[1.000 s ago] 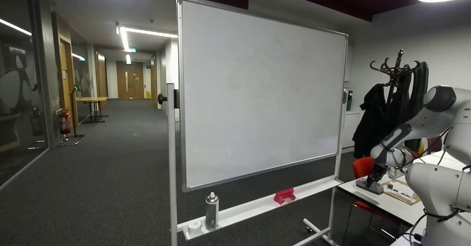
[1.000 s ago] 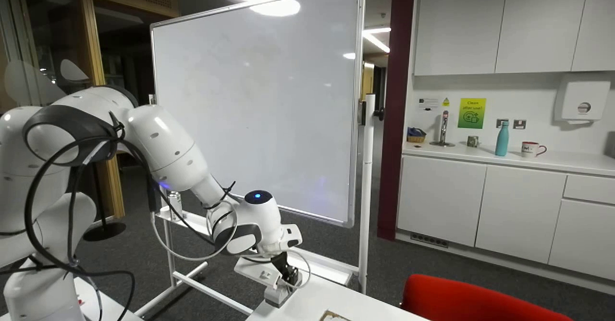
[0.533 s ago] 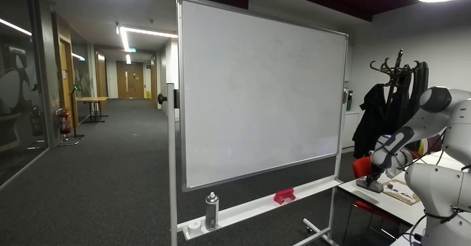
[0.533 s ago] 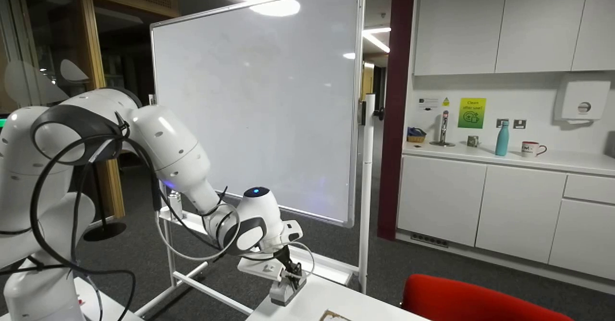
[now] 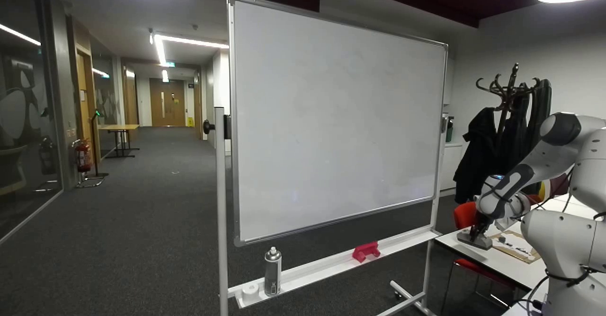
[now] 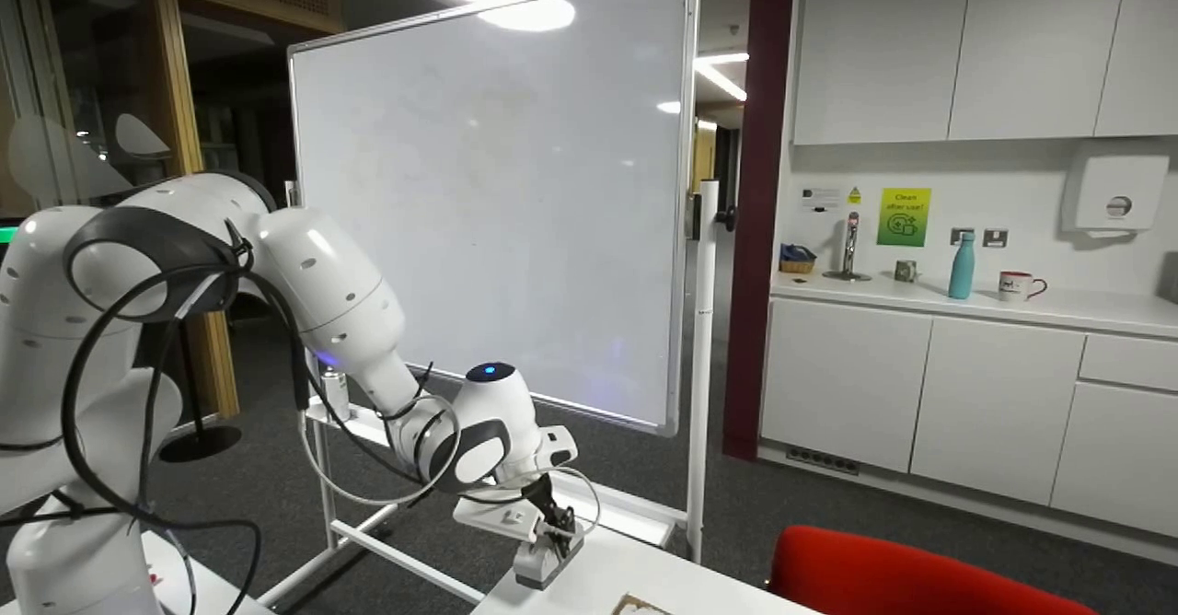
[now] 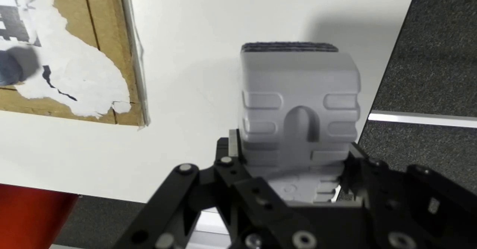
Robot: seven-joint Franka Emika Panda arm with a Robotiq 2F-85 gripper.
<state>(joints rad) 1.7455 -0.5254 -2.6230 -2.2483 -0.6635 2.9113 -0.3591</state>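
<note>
Within the grip of my tool (image 7: pixel 292 148) I have the grey eraser (image 7: pixel 300 81), held across its width, the two jaws parted only by the breadth of its ribbed body. A dark, layered felt edge (image 7: pixel 290 47) shows at the end pointing away from the tool in my wrist view. Below the tool I see the white bench (image 7: pixel 179 152), near one of its corners; whether the eraser rests on it or hangs just over it, I cannot tell. Left of the tool in that view, on the bench and apart from the eraser, lies a brown cardboard panel (image 7: pixel 110 29) with torn white paper (image 7: pixel 85 70) on its face and a bluish-grey lump (image 7: pixel 9 68) cut off by the edge of the view; lower on the same side of the tool I make out part of a red chair (image 7: pixel 33 215). Above and behind the tool, in an exterior view, stands the whiteboard (image 6: pixel 497 191); its ledge (image 5: pixel 322 271) carries a pinkish-red holder (image 5: pixel 366 251) on the side nearer the tool and a spray can (image 5: pixel 273 273) farther from it. Well off from the tool I have a counter (image 6: pixel 1104 313) with a turquoise bottle (image 6: pixel 962 267) and a mug (image 6: pixel 1015 286), and beyond the tool, in an exterior view, a coat stand (image 5: pixel 508 99) hung with dark coats (image 5: pixel 478 155).
</note>
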